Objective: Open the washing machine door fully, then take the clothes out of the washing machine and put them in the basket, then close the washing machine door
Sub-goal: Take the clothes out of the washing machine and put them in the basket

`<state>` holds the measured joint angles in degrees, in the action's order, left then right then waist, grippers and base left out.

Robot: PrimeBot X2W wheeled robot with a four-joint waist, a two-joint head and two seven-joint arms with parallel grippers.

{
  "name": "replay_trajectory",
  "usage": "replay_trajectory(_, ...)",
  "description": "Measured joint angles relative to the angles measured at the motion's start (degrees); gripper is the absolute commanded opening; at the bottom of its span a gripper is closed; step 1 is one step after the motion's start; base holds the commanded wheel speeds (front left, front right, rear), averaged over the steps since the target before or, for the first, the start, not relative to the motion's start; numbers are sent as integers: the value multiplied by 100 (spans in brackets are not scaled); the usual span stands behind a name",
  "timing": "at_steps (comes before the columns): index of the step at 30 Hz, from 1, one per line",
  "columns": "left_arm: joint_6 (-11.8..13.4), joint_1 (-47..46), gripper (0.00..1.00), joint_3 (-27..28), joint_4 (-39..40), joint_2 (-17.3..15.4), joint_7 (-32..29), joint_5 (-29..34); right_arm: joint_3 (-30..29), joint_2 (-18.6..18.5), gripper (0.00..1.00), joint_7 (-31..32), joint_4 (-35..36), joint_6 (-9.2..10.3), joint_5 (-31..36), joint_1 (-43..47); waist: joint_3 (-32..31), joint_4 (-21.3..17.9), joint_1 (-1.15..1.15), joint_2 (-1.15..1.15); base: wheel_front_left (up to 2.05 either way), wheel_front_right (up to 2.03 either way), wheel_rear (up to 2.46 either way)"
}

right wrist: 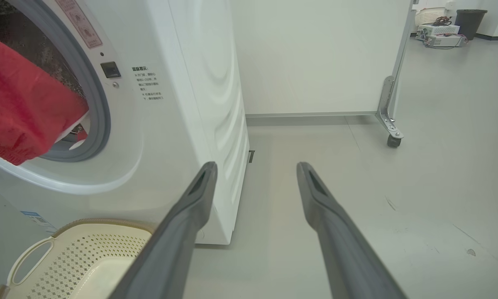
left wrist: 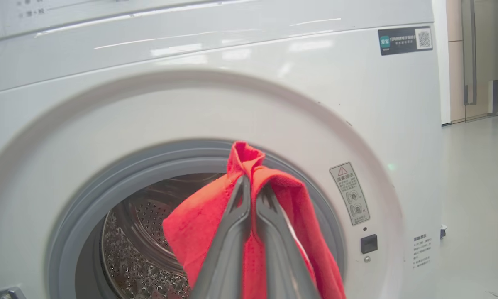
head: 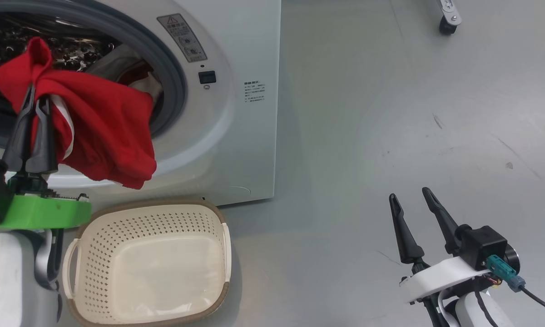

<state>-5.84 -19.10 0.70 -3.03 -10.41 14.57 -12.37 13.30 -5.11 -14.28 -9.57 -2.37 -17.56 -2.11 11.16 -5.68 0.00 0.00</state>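
A smooth, pale grey floor (head: 390,113), faintly glossy and marked with a few dark scuffs, runs through the room. On its left stands the washing machine (head: 245,150), a boxy white cabinet with a shiny front and shallow ripple rings pressed into its side panel. Its round mouth is framed by a thick grey rubber seal (head: 175,77), and behind that sits a glittering steel drum (left wrist: 149,216) dotted with holes. At the far side, a flat white partition (right wrist: 315,54) rests on a metal bracket with a small black caster (right wrist: 393,141).

The basket (head: 154,222) sits on the floor just in front of the washer, below the mouth. It is cream plastic, a rounded rectangle with a brown rim, loop handles, a smooth bottom and walls pierced by small diamond holes.

A red garment (head: 104,127), soft and nubbly with a white strip, hangs in front of the mouth above the basket's far left edge. More clothes (head: 134,75), red and pale, lie inside the drum.

The left gripper (head: 36,97) has its long dark fingers pressed together, pinching a fold at the top of the garment, above a green plastic mount (head: 41,211). The right gripper (head: 409,193) is spread wide over the floor at the near right, well apart from the washer.

A grey warning sticker (head: 182,37) and a black square latch (head: 207,77) sit to the right of the mouth.
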Motion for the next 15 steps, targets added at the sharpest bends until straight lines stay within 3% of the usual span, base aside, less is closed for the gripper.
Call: replay_trajectory(15, -35, 346, 0, 282, 907, 152, 14, 136, -5, -1, 100, 0, 1, -3, 4, 30, 3, 35, 0, 0, 0, 0, 0)
